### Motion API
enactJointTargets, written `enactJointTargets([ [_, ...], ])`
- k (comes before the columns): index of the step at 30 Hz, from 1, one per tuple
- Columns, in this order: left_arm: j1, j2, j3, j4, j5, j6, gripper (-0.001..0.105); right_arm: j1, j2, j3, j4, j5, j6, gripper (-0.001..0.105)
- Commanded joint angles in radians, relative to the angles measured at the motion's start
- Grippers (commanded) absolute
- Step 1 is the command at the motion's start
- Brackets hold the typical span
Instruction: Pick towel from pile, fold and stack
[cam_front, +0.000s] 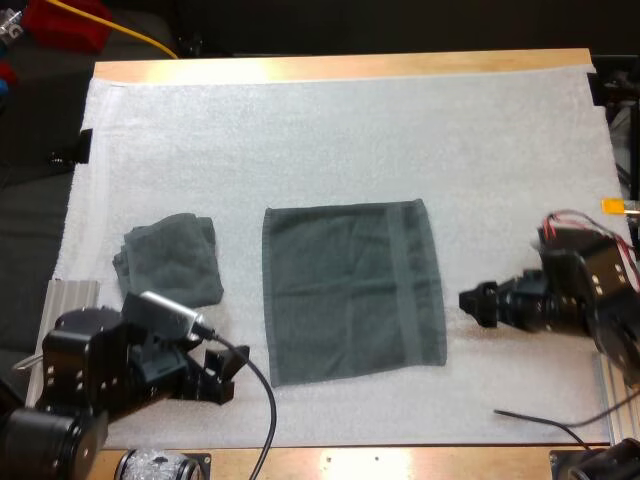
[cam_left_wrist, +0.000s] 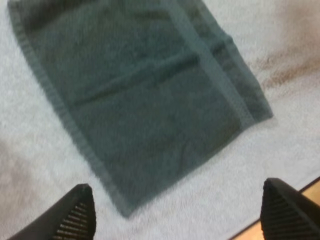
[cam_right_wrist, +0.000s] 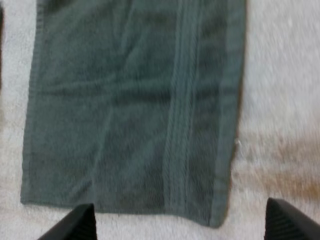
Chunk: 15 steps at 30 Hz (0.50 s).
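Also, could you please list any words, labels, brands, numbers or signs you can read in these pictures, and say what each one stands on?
There are none: no word, label, brand, number or sign can be read in any view.
The spread towel carries only a woven stripe near one edge, with no tag showing.
The smaller towel and the white mat are plain.

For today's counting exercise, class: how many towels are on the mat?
2. The spread towel lies flat centrally; the bunched towel sits to its left, possibly hiding more beneath.
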Motion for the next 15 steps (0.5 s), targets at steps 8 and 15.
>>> enactJointTargets([
  [8,-0.006,-0.109,-0.002,0.124,-0.072,-0.017,0.066,-0.007,-0.181,0.085,0.01,0.004,0.113,0.066],
  [15,-0.006,-0.152,-0.002,0.193,-0.113,-0.038,0.066,-0.007,-0.221,0.095,0.146,0.005,0.137,0.066],
])
